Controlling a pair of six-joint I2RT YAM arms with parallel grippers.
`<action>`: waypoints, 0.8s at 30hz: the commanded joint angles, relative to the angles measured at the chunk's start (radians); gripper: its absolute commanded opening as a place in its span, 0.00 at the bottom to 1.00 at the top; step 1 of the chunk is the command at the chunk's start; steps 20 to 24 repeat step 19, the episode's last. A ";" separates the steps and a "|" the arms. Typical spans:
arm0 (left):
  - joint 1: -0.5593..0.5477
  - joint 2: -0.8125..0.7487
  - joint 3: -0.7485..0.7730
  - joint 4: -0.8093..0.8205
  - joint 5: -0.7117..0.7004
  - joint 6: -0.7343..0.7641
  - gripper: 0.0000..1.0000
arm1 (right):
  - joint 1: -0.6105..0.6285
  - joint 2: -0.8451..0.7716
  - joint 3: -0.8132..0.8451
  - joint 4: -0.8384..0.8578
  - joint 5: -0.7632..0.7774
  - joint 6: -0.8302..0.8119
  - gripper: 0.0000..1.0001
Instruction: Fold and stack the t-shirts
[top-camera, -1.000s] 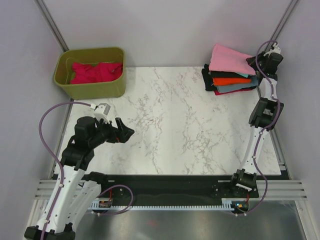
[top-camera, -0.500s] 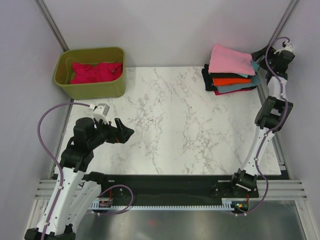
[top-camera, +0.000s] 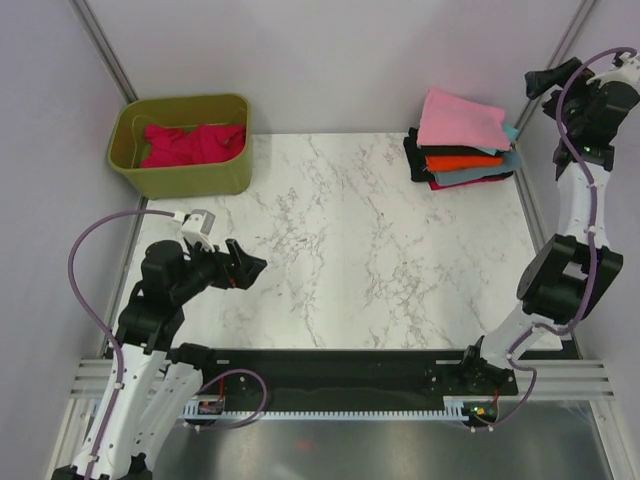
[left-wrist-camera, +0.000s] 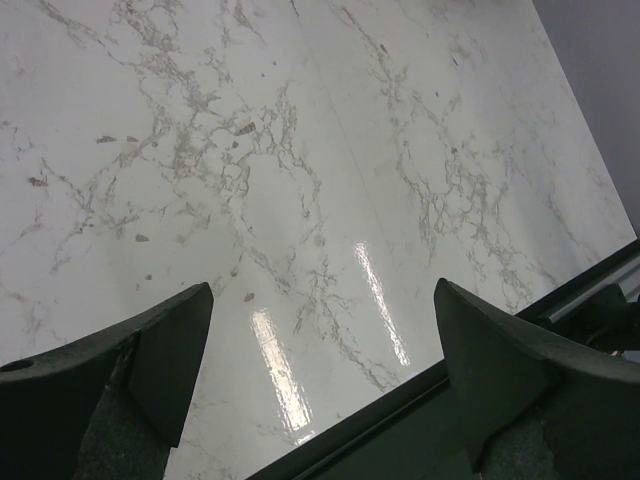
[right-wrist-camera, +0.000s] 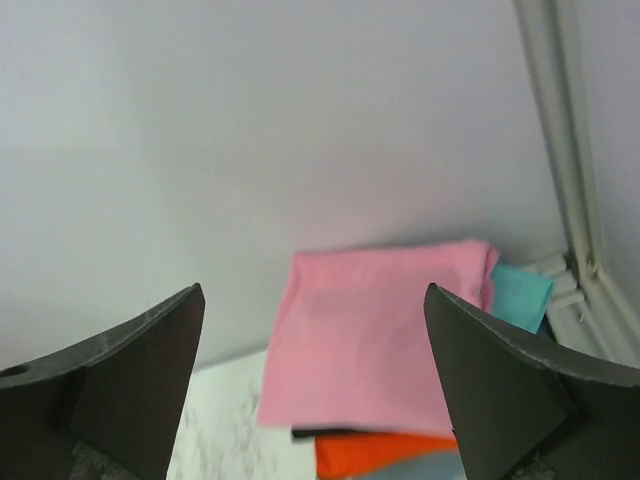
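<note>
Top view
- pink shirt: folded, lies on top of the stack at the far right corner of the surface; its edges overhang the shirts below a little
- crimson shirt: bunched, unfolded, inside the tub at the far left corner
- right gripper: raised high, just to the right of the stack, touching nothing
- left gripper: hovers over the near left of the surface, well apart from the tub

Left wrist view
- left gripper: jaws spread wide, nothing between them, only bare marble below

Right wrist view
- right gripper: jaws wide apart and empty; looks down at the pink shirt, with the teal shirt peeking out at its right and the orange shirt under it

Judgement
- step in hand: pink one looks placed; the crimson one is likely next (the left arm sits nearer it)
- doing it well: pull the right arm up and away without brushing the overhanging pink edge; send the left gripper in over the tub rim from above, pinch one layer near a shoulder or hem rather than the whole bunch, lift until the cloth hangs clear of the rim, then lay it flat mid-surface for both arms to fold
</note>
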 joint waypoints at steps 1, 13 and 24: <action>0.004 -0.013 0.002 0.039 0.031 -0.013 1.00 | 0.120 -0.263 -0.280 -0.032 0.037 -0.016 0.98; 0.006 -0.033 -0.001 0.048 0.062 -0.010 1.00 | 0.333 -0.830 -1.049 -0.043 0.022 -0.078 0.98; 0.006 -0.037 -0.001 0.050 0.057 -0.007 1.00 | 0.340 -0.895 -1.174 -0.011 -0.064 0.019 0.98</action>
